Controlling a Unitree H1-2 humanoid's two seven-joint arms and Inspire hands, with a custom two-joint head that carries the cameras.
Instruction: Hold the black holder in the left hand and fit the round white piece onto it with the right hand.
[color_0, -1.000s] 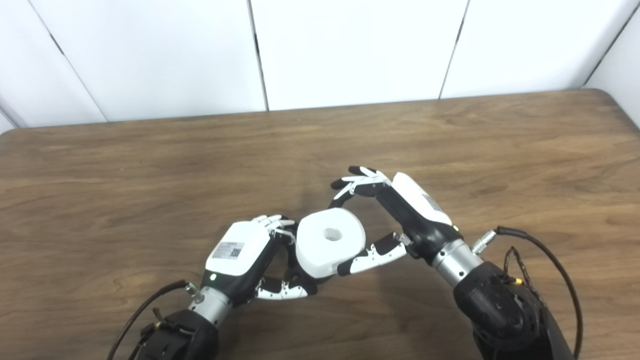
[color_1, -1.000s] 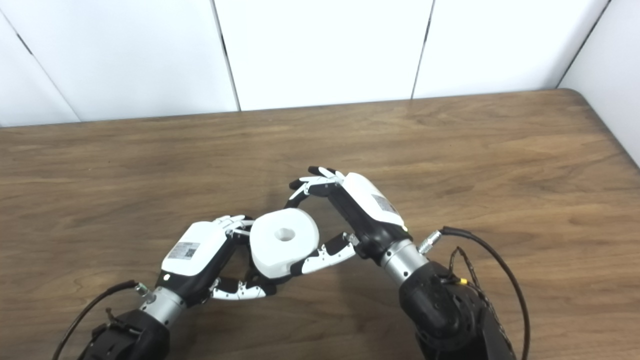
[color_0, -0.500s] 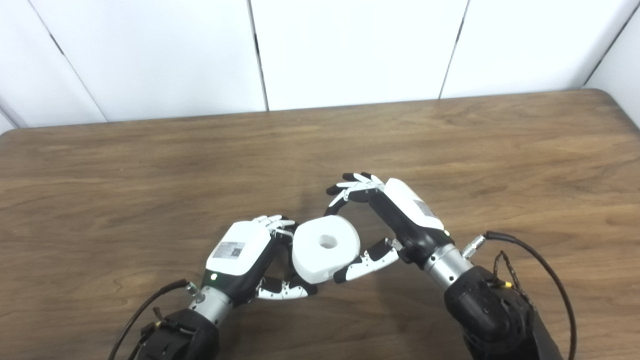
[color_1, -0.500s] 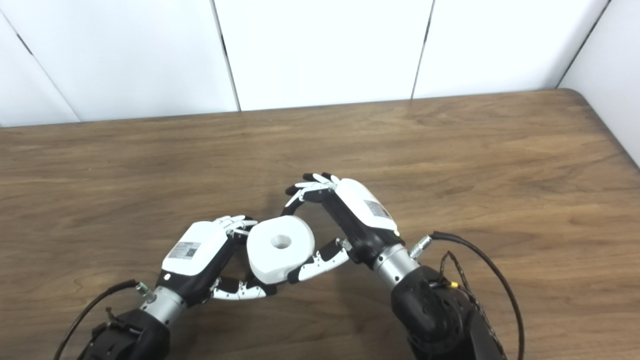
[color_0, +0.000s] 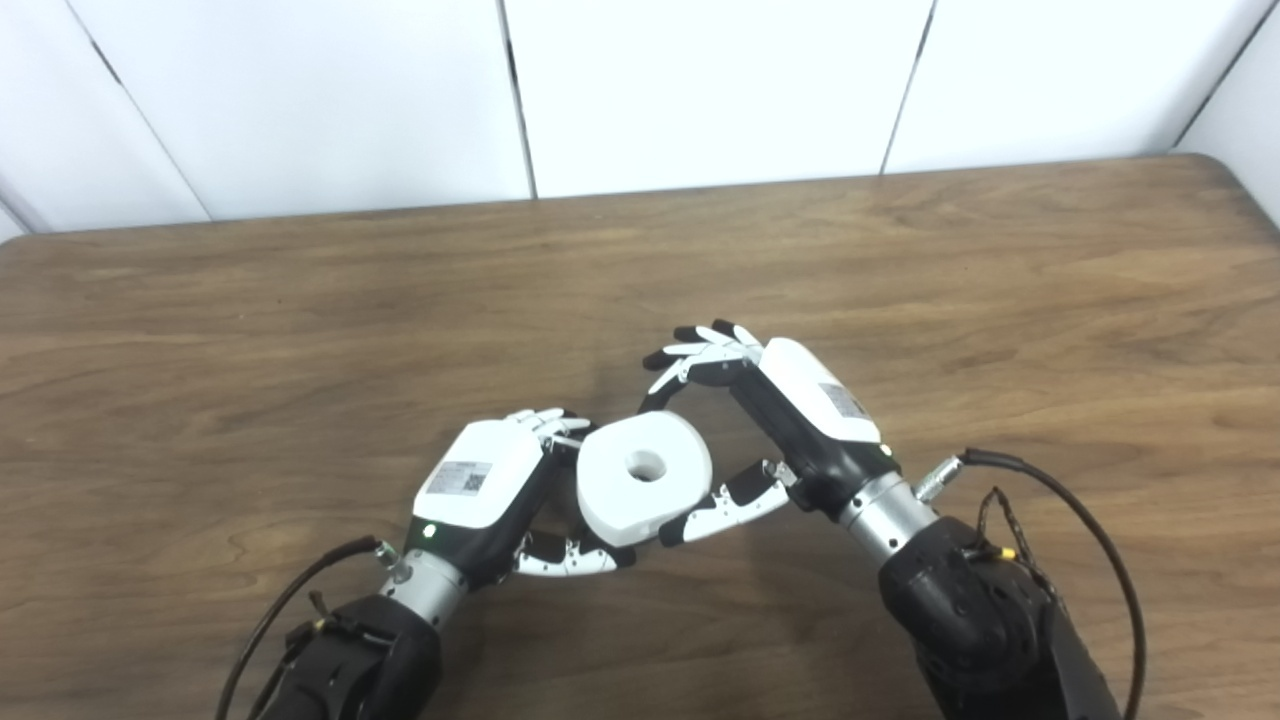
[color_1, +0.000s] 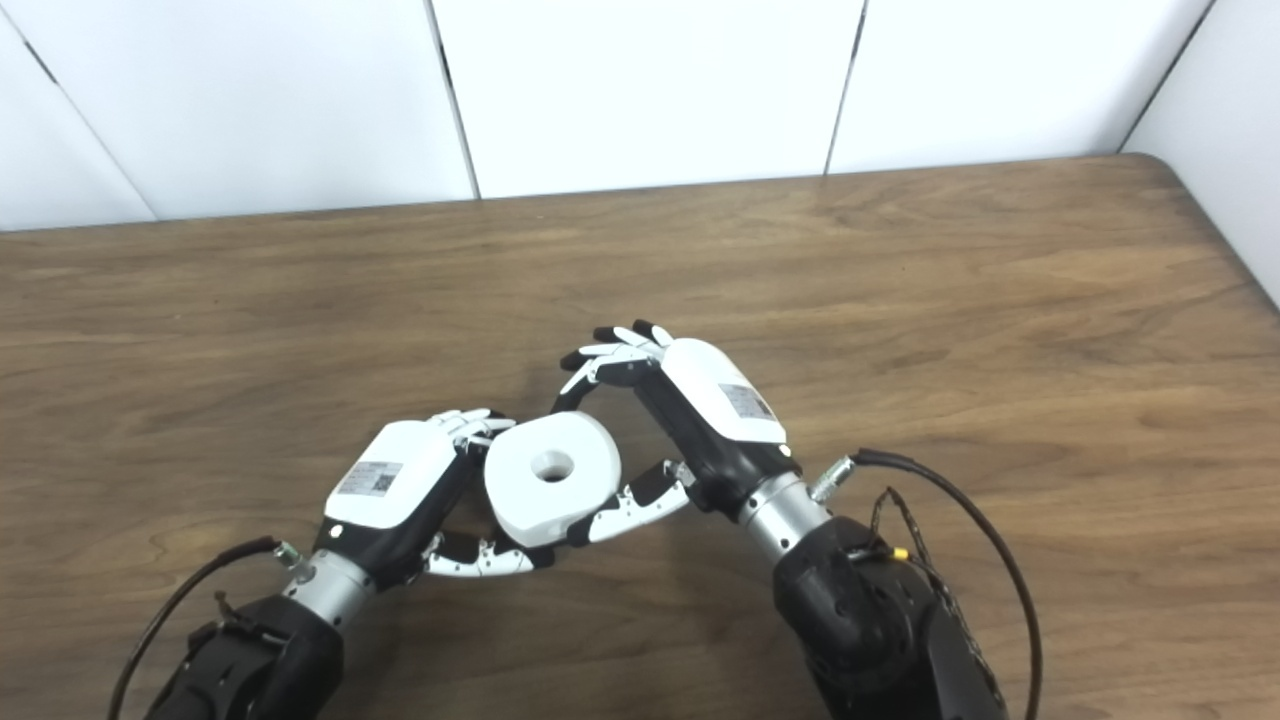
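Observation:
The round white piece, thick with a hole in its middle, sits between my two hands just above the table. My right hand is shut on it, with fingers over its far edge and the thumb under its near right edge. My left hand is curled shut at the piece's left side, with its thumb reaching under the piece. The black holder is almost wholly hidden beneath the white piece and inside the left hand's fingers. The same scene shows in the right eye view, with the piece between the hands.
The brown wooden table stretches wide behind and to both sides of the hands. White wall panels stand behind its far edge. Black cables loop beside my right forearm and my left forearm.
The camera has tilted a little, shifting the whole picture up. My right hand has brought the white piece leftward, closer against the left hand. The left hand has stayed put.

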